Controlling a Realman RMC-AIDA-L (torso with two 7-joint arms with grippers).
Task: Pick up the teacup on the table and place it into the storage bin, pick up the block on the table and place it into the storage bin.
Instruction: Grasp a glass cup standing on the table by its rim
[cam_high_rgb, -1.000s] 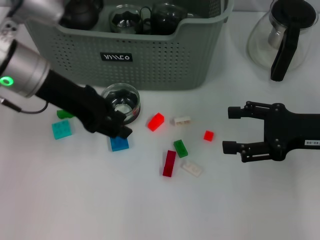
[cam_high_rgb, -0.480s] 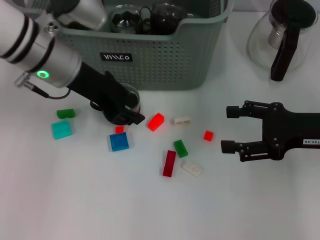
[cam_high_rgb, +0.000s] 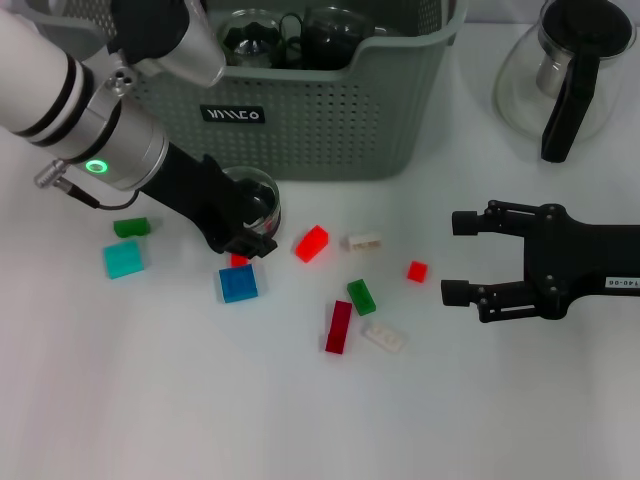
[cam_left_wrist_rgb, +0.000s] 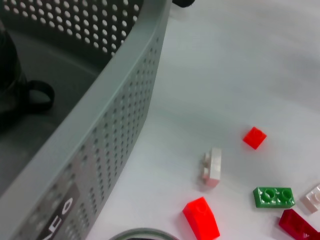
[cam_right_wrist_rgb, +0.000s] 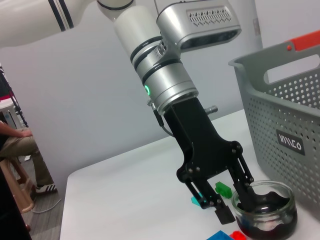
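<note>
The glass teacup (cam_high_rgb: 258, 200) stands on the table just in front of the grey-green storage bin (cam_high_rgb: 300, 110). My left gripper (cam_high_rgb: 245, 238) is open at the cup's near rim. In the right wrist view the left gripper (cam_right_wrist_rgb: 234, 207) has one finger inside the teacup (cam_right_wrist_rgb: 267, 212) and the other outside its wall. Loose blocks lie around: red (cam_high_rgb: 311, 242), blue (cam_high_rgb: 238, 284), teal (cam_high_rgb: 122, 259), green (cam_high_rgb: 361, 296), dark red (cam_high_rgb: 339, 326). My right gripper (cam_high_rgb: 458, 258) hangs open and empty at the right, near a small red block (cam_high_rgb: 417, 271).
A glass teapot (cam_high_rgb: 570, 70) with a black handle stands at the back right. The bin holds dark teaware. Two white blocks (cam_high_rgb: 364, 241) (cam_high_rgb: 384, 336) and a green block (cam_high_rgb: 131, 227) also lie on the table. The left wrist view shows the bin wall (cam_left_wrist_rgb: 100, 130).
My left gripper swung from over the blue block up to the teacup and settled at its rim, uncovering a small red block. The right arm has not moved.
</note>
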